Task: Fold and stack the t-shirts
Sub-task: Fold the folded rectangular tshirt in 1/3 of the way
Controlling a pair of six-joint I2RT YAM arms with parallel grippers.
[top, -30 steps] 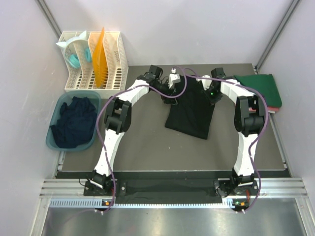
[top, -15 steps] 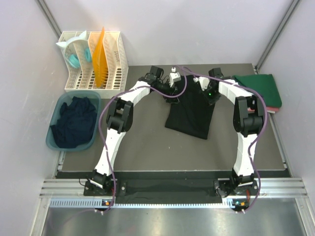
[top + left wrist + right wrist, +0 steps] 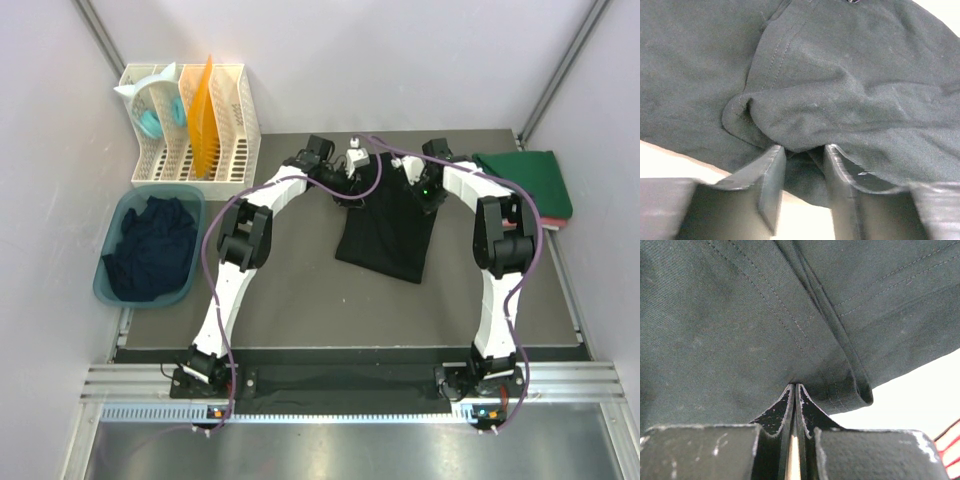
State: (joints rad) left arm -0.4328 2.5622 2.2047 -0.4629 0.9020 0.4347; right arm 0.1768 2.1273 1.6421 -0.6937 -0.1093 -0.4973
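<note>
— Where is the black t-shirt [image 3: 388, 228]?
— Spread at the far middle of the desk [image 3: 300, 300], with its near end lying flat and its far edge held at the right corner.
— Held by what?
— The left jaws are closing on a bunched fold at the far-left corner, with a gap still between them. The right jaws are pressed almost together on a thin, seamed edge at the far-right corner.
— Why a corner each?
— I judge it keeps that edge taut and level, so it can be carried over as one straight fold.
— And the others?
— A folded green t-shirt [image 3: 528, 178] lies at the desk's far-right corner, likely the stack. The dark t-shirts [image 3: 150, 250] sit heaped in the teal tub [image 3: 108, 285], off to the left
</note>
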